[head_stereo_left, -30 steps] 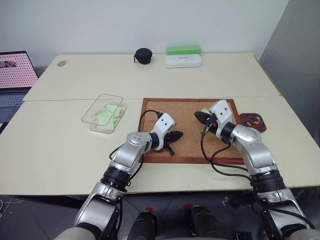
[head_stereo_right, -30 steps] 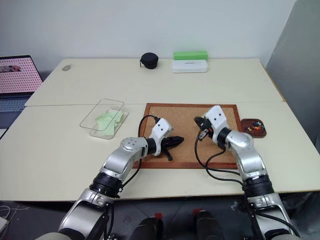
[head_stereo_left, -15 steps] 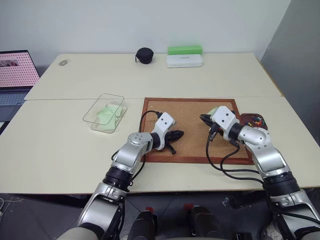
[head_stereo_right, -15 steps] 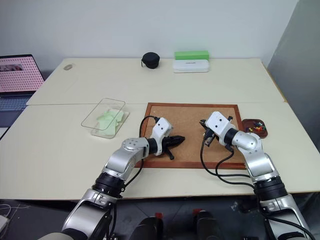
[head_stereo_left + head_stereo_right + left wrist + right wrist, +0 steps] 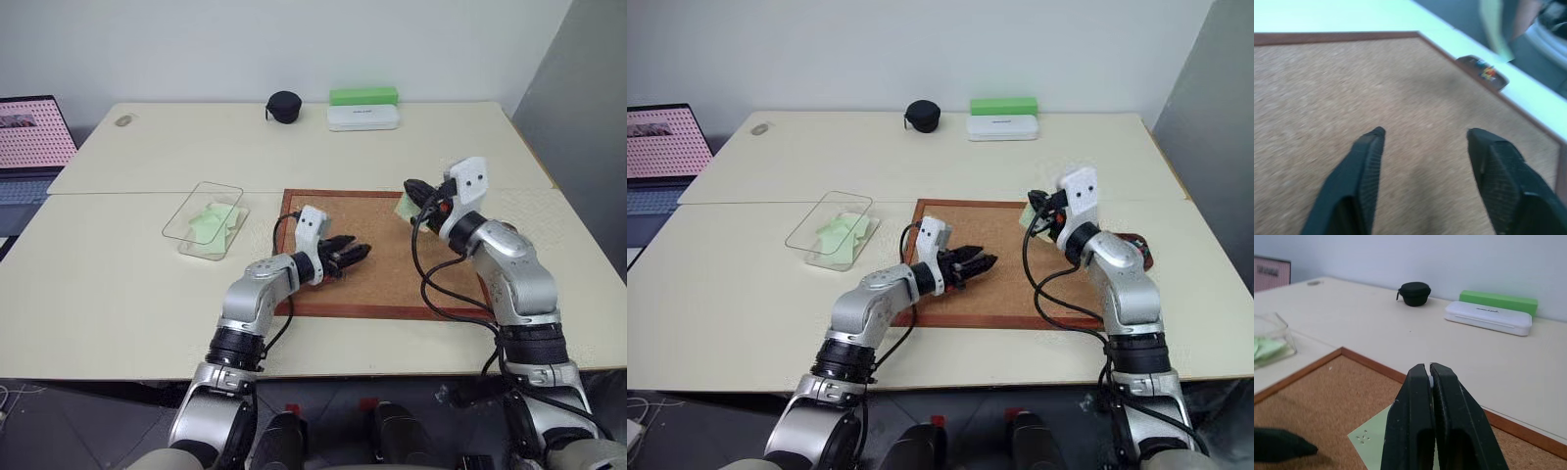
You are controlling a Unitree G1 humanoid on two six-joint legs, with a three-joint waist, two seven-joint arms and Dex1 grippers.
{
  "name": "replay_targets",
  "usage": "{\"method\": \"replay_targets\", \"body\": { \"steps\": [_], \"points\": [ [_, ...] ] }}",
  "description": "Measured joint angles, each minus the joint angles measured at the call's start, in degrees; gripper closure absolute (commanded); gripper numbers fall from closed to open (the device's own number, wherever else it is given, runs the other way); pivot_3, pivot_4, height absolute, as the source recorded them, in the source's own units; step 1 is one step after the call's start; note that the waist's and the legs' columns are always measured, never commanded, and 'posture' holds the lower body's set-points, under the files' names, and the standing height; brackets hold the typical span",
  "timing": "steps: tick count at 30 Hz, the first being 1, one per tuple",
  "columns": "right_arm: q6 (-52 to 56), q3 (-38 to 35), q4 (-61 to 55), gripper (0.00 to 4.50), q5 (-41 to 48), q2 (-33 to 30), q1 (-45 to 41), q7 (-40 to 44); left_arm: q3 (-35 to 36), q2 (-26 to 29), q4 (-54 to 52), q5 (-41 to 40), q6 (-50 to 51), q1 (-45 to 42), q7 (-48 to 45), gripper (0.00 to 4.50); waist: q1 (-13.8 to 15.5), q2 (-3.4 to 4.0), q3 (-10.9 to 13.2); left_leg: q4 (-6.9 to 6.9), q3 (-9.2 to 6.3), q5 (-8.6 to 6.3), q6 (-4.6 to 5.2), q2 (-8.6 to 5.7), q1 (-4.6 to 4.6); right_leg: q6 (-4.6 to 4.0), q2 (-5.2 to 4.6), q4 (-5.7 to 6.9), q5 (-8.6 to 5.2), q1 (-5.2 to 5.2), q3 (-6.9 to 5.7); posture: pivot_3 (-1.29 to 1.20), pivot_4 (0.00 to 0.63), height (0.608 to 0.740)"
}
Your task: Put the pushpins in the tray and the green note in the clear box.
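Nearest, the left gripper (image 5: 359,254) hovers over the corkboard (image 5: 377,284), fingers spread, nothing between them. Further on, the right gripper (image 5: 412,186) sits raised above the board's far right corner, fingers pressed together; whether they pinch a pin, cannot tell. A green note (image 5: 1375,437) lies on the cork just under its tips. The tray (image 5: 1484,72) with pushpins (image 5: 1486,71) rests beside the board's right edge. Clear box (image 5: 203,218), notes inside, well left.

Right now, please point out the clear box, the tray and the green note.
clear box (image 5: 201,219): left eye view, near wall.
tray (image 5: 1484,73): left wrist view, its rim.
green note (image 5: 1376,436): right wrist view, bare corner.
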Motion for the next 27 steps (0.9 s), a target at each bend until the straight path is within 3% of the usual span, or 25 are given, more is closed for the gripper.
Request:
{"method": "replay_targets", "body": {
  "steps": [5,25,27],
  "points": [
    [4.25,-1.13,-2.63,4.5,2.58,2.08,-1.13,-3.13,0.8,-2.13,-1.33,-1.0,-1.89,0.03,0.72,0.08,-0.01,0.0,0.0,-0.01,0.01,0.0,0.0,-0.01,0.0,0.0,0.01,0.0,0.0,-0.01,0.01,0.0,0.15,0.74],
    [6.83,2.47,-8.41,4.5,3.72,5.99,0.31,-7.12,4.63,-9.56,3.66,-4.91,-4.16,-6.2,4.49,0.08,-0.06,-0.01,0.01,-0.02,0.01,0.0,0.0,0.0,-0.04,0.01,0.05,-0.07,-0.01,-0.01,-0.01,0.0,0.15,0.74],
    [7.04,2.5,-9.27,4.5,3.72,5.95,0.57,-7.22,4.65,-9.54,4.24,-4.89,-4.44,-6.22,4.46,0.42,-0.06,-0.01,0.01,-0.04,0.01,0.0,0.0,0.0,-0.05,0.02,0.05,-0.1,-0.01,-0.01,-0.02,0.0,0.15,0.74]
  ]
}}
